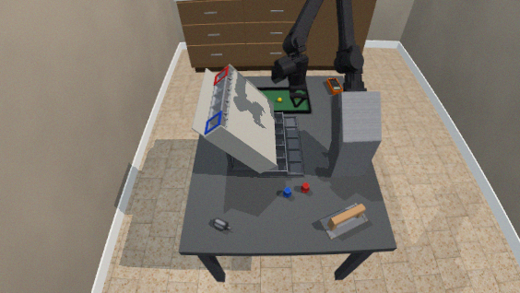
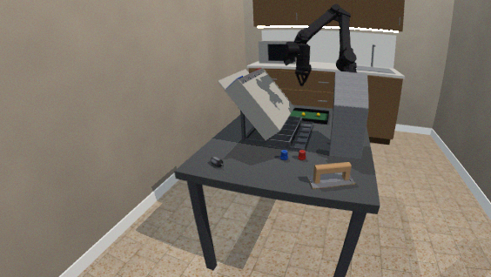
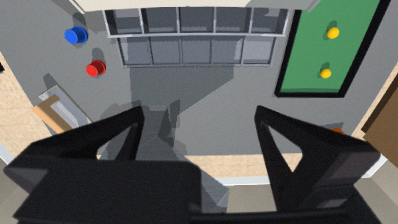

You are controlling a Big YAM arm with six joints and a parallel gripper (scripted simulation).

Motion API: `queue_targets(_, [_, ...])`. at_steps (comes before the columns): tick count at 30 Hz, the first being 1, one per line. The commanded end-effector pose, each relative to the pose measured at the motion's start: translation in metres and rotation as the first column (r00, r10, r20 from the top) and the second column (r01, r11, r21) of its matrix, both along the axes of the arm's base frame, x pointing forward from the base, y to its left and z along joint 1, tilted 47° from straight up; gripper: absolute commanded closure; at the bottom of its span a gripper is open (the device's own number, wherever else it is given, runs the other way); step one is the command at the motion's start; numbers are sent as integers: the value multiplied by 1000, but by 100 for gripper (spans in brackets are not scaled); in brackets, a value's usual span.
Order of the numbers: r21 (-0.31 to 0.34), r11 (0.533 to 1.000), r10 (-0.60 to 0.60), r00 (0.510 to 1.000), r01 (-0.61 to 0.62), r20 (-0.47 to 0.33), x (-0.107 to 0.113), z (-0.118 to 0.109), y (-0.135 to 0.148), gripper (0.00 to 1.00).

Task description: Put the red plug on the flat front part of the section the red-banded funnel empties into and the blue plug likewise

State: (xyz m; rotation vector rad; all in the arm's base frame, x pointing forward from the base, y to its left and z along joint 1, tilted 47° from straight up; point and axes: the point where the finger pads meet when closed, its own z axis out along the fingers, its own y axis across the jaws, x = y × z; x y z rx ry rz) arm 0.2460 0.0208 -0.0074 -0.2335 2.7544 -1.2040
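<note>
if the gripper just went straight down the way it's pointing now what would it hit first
Most likely the bare grey table beside the green marble tray. The open, empty gripper points down, and the wrist view shows only table top between its fingers. In the top view it overlaps the tray, so depth is uncertain.

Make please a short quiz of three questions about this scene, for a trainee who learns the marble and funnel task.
1. True or false: the gripper holds a marble.
2. How many yellow marbles lie in the green tray?
3. Where are the plugs? A) on the flat front sections B) on the table, in front of the sections C) in the tray

Key
1. False: it is open and holds nothing.
2. Two: marbles and.
3. B: the red plug and blue plug stand on the table, apart from the sections.
</note>
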Motion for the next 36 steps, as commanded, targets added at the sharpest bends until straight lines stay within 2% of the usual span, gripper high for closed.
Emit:
queue_targets(1, [40,997,63,995,-66,77,31,18,32,0])
queue_targets(9, [44,976,198,953,-214,228,75,55,76,0])
queue_targets(12, [31,973,218,950,-231,224,79,53,80,0])
queue_targets(15, [35,959,259,920,-282,295,95,73,96,0])
queue_targets(21, [17,930,334,863,-367,378,121,97,121,0])
queue_targets(26, [-2,908,380,822,-419,424,140,109,136,0])
queue_targets(28, [-2,908,380,822,-419,424,140,109,136,0])
queue_targets(29, [-17,901,405,826,-434,393,127,96,128,0])
queue_targets(33, [-17,882,422,773,-471,474,155,125,154,0])
queue_targets(36, [-31,869,446,753,-494,484,162,126,161,0])
